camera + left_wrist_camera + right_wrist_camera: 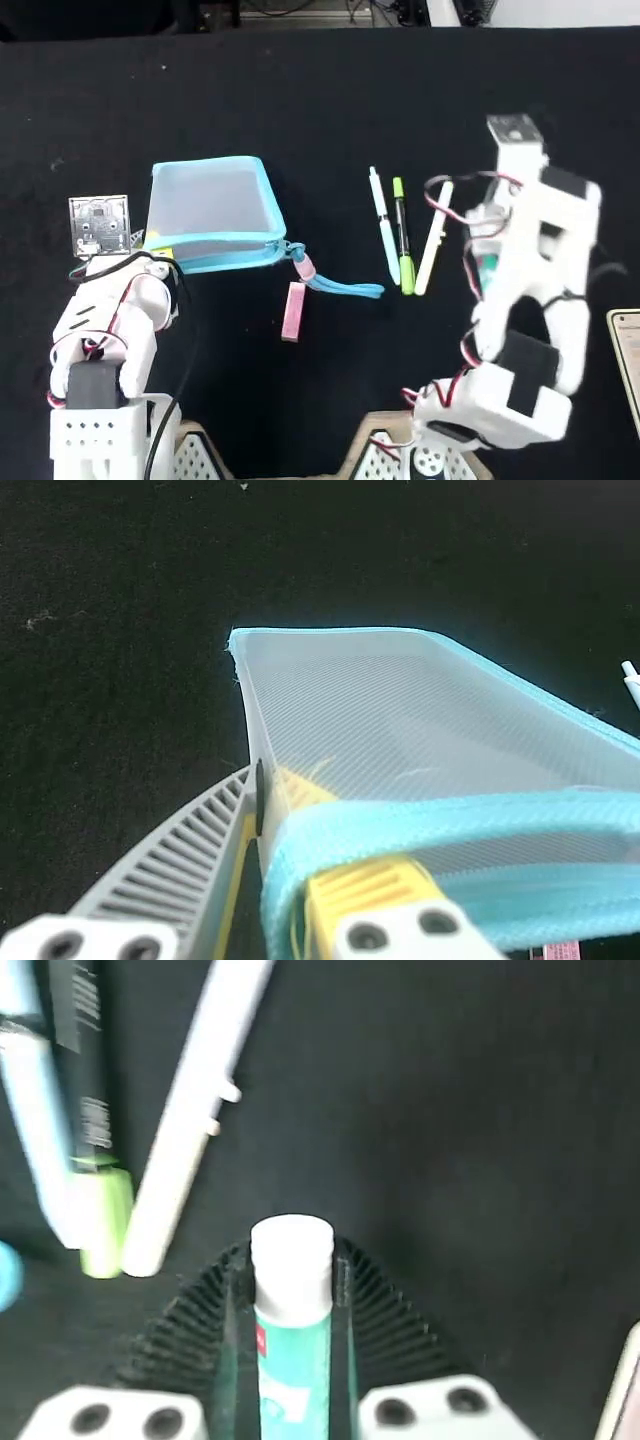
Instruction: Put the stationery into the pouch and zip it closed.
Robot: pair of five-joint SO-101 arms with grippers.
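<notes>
- The left fingers (250,805) are pressed together on the pouch (400,720). They pinch its light-blue zipper edge at one corner.
- From that pinch the pouch's pale mesh body stretches away from the left fingers and slopes down toward the black desk (300,100).
- The right fingers (348,1285) pinch a teal tube (292,1350). Its white cap pokes out just past their tips.
- Three pens lie side by side on the desk, near the right fingers and on the side facing the pouch.
- The white pen (190,1130) is closest to the right fingers, the green marker (95,1160) is next, and the light-blue pen (35,1110) is farthest.
- The white pen is tilted, so its one end comes just beside the green marker's cap.
- A pink eraser (293,311) lies on the desk between the two pairs of fingers, nearer the left ones and apart from the pouch.
- A blue strap (345,288) trails from the pouch's corner farthest from the left fingers, toward the pens.
</notes>
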